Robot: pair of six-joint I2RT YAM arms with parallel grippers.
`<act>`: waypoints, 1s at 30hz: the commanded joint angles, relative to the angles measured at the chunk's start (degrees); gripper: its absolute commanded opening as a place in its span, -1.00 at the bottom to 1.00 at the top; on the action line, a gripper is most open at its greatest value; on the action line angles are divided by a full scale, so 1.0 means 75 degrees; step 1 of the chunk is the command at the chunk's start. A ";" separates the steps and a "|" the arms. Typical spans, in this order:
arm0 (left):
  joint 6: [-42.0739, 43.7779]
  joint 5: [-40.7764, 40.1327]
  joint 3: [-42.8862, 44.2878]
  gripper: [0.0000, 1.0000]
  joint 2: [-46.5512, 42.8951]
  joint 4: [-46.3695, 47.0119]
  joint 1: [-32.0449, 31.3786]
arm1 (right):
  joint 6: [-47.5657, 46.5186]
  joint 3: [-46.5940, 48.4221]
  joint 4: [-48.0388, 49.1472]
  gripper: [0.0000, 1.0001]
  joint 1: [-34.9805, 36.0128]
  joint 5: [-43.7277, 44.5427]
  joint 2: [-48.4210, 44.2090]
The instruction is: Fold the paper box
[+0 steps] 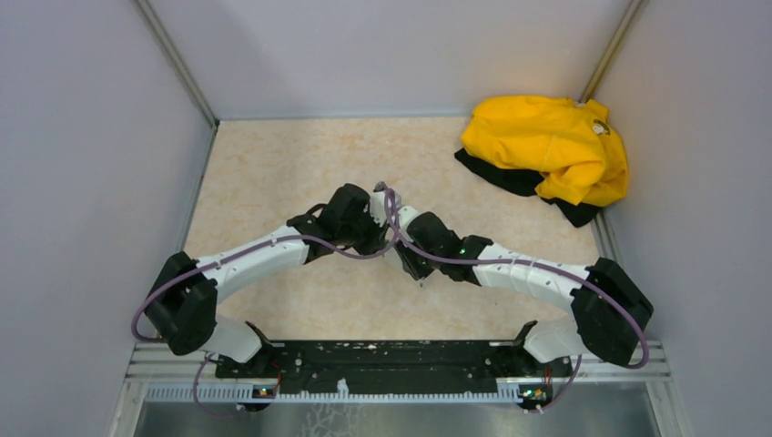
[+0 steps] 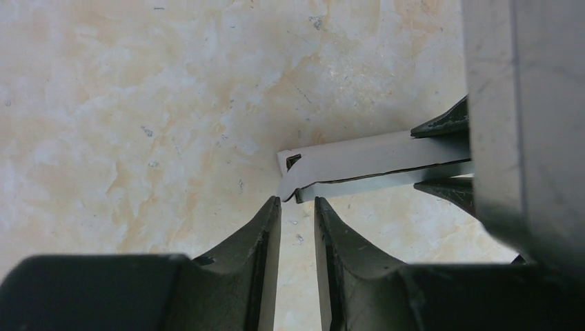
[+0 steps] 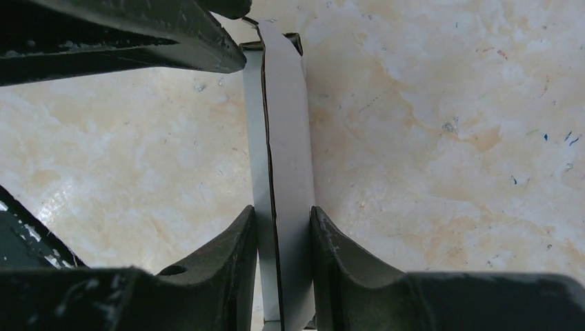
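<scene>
The paper box (image 3: 284,138) is a flat, pale grey-white cardboard piece held edge-on above the table. My right gripper (image 3: 283,212) is shut on it, one finger pressed on each face. In the left wrist view the box (image 2: 365,162) juts in from the right, with the right gripper's dark fingers (image 2: 445,124) above and below it. My left gripper (image 2: 298,201) stands open with a narrow gap and nothing between its fingers; its tips sit just below the box's free corner. One left finger (image 3: 172,41) crosses the top left of the right wrist view. Both arms meet mid-table in the top view.
A yellow garment (image 1: 551,146) lies over something black at the back right corner. The beige marbled table (image 1: 273,173) is walled by grey panels on the left, back and right. The arm bases sit on a black rail (image 1: 382,360) at the near edge.
</scene>
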 commanded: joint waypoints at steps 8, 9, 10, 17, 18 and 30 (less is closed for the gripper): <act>0.0064 -0.0224 -0.1037 -0.11 -0.1281 0.1782 -0.0085 | -0.0113 -0.0033 -0.0224 -0.68 0.0116 -0.0660 0.0302; 0.0056 -0.0201 -0.1150 -0.09 -0.1320 0.2023 -0.0093 | -0.0098 -0.0034 -0.0210 -0.67 0.0101 -0.0723 0.0269; 0.0055 -0.0185 -0.1225 -0.10 -0.1335 0.2106 -0.0090 | -0.0078 -0.0045 -0.0198 -0.67 0.0065 -0.0749 0.0240; -0.0037 -0.0145 -0.1435 -0.11 -0.1594 0.2076 -0.0082 | 0.0092 -0.0023 -0.0187 -0.69 -0.0392 -0.1459 0.0194; -0.0039 -0.0142 -0.1562 -0.10 -0.1711 0.2156 -0.0084 | 0.0129 -0.0013 -0.0199 -0.69 -0.0499 -0.1583 0.0212; 0.0141 -0.0221 -0.2221 -0.10 -0.1935 0.2823 -0.0084 | 0.0079 0.0149 -0.0336 -0.74 -0.0991 -0.2525 0.0403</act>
